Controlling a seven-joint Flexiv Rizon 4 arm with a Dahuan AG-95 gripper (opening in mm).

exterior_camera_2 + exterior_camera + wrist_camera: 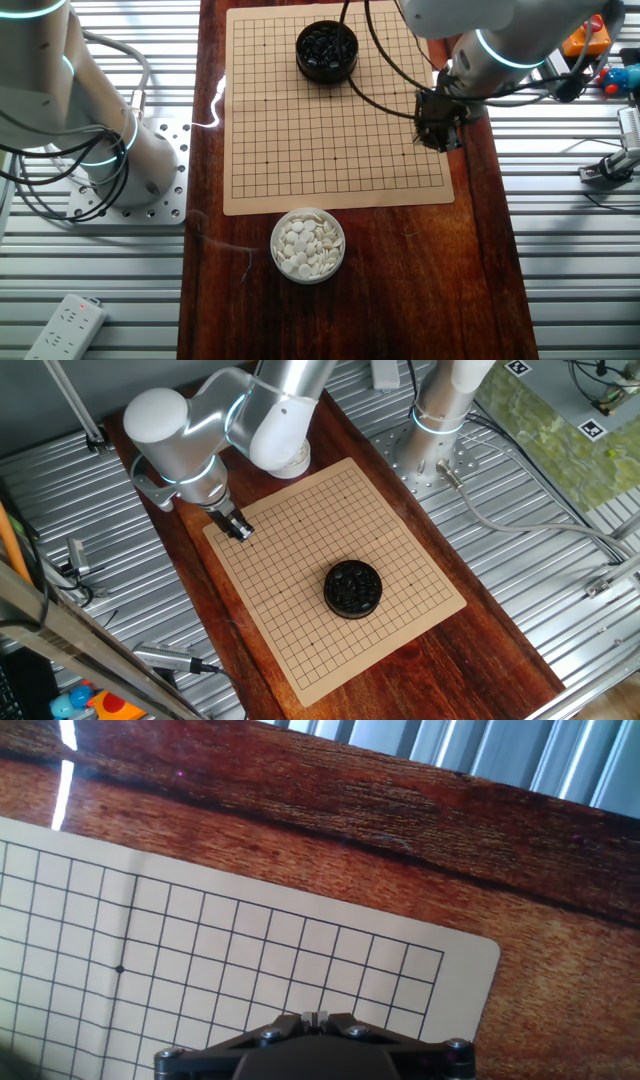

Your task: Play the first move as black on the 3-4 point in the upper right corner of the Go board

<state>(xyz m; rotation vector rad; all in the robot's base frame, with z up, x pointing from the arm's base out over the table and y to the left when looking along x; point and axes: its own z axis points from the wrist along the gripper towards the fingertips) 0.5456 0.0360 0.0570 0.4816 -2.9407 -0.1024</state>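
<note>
Right up close, my claw (315,1017) has its fingers pressed together over the Go board's (250,960) corner; bowl of black stones (352,588) sits well apart.

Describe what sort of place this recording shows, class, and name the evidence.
Most likely a robotics lab bench, not a home: one robot arm base is bolted to ribbed metal decking, printed marker tags lie nearby, and the Go board is laid out for the gripper.
</note>
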